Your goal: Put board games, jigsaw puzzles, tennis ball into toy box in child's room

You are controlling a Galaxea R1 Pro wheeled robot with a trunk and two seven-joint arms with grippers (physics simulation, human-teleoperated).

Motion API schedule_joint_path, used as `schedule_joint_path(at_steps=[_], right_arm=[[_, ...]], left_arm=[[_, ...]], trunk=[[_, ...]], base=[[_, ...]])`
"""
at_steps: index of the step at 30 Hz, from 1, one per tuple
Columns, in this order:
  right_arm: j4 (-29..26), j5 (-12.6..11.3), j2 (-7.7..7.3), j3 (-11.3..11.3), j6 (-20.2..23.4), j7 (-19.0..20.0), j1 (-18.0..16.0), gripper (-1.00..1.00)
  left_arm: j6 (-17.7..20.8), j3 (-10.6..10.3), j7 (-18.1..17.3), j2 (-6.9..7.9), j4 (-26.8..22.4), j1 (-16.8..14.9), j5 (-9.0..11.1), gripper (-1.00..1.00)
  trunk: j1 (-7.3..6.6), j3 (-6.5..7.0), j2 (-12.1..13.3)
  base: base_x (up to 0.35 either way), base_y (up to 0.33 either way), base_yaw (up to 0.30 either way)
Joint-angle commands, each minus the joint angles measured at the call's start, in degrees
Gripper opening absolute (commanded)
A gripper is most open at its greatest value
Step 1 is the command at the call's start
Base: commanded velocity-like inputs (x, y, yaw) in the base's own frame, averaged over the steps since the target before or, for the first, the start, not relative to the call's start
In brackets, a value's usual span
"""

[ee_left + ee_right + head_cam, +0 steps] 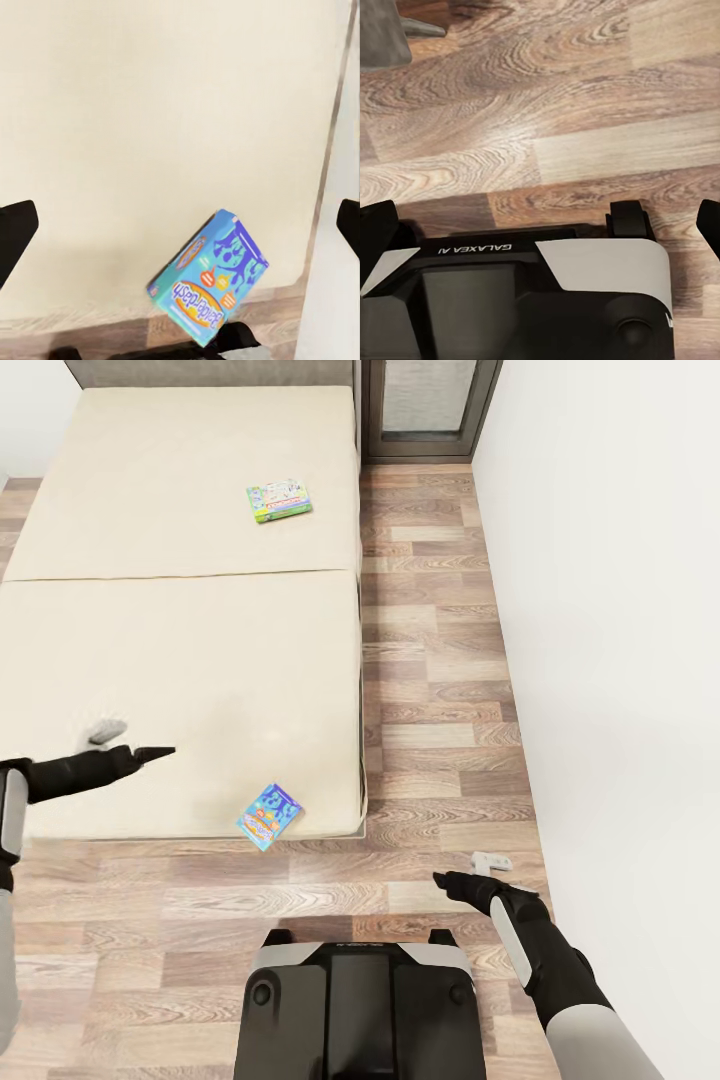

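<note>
The bed point(180, 660) looked matt beige cloth; the floor point(440, 690) was grained wood plank; both board games point(269, 816) point(279, 500) were printed cardboard.

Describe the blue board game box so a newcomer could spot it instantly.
Find the large beige mattress. On its near edge, overhanging the wood-plank floor, lies the thin bright blue cardboard box. The other box, green and white, lies far up the mattress.

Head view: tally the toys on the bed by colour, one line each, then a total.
Blue board game, at the bed's near edge: 1
Green board game, farther up the bed: 1
Total: 2
</note>
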Motion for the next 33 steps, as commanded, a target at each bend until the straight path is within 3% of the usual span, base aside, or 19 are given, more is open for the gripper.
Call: schedule_joint_path(at_steps=[1, 4, 7, 11, 15, 18, 21, 26, 33], right_arm=[[-0.1, -0.2, 0.06, -0.2, 0.4, 0.4, 0.0, 1.00], [-0.1, -0.4, 0.06, -0.3, 0.5, 1.1, 0.0, 1.00], [-0.2, -0.5, 0.06, -0.3, 0.6, 4.6, 0.0, 1.00], [-0.1, -0.6, -0.77, -2.0, 0.6, 13.2, 0.0, 1.00], [-0.1, -0.7, -2.71, -6.6, 0.8, 25.0, 0.0, 1.00], [-0.1, -0.7, -3.29, -9.9, 0.9, 33.6, 0.0, 1.00], [-0.1, -0.7, -3.30, -11.3, 1.0, 38.0, 0.0, 1.00], [-0.1, -1.1, -2.83, -12.6, 1.0, 40.9, 0.0, 1.00], [0.5, -2.7, -3.06, -14.1, 1.0, 41.8, 0.0, 1.00]], left_arm=[[0.7, 0.1, -5.8, 1.97, 0.4, 1.7, 0.1, 1.00], [0.6, 0.1, -14.6, 4.28, 1.6, 5.4, -0.2, 1.00], [-0.8, -0.1, -19.5, 5.16, 2.6, 9.6, -0.4, 1.00], [-4.0, -0.2, -21.9, 5.42, 2.8, 12.5, -0.1, 1.00], [-5.2, -0.2, -23.9, 5.61, 2.9, 13.4, 0.0, 1.00], [-5.6, -0.3, -24.9, 5.42, 2.9, 13.6, 0.0, 1.00], [-5.7, -0.3, -25.2, 5.36, 2.9, 13.7, 0.1, 1.00], [-5.8, -0.3, -25.4, 5.32, 2.9, 13.7, 0.2, 1.00], [-5.8, -0.2, -28.1, 5.59, 2.9, 13.7, 0.2, 1.00]], trunk=[[0.04, -0.06, -0.1], [0.04, -0.06, -0.1], [0.04, -0.06, -0.1], [0.04, -0.06, -0.1], [0.04, -0.06, -0.1], [0.04, -0.06, -0.1], [0.04, -0.06, -0.1], [0.04, -0.06, -0.1], [0.04, 0.07, -0.1]], base=[[0.000, 0.000, 0.000], [0.000, 0.000, 0.000], [0.000, 0.000, 0.000], [0.000, 0.000, 0.000], [0.000, 0.000, 0.000], [0.000, 0.000, 0.000], [0.000, 0.000, 0.000], [-0.003, 0.000, 0.000], [-0.083, 0.121, -0.023]])
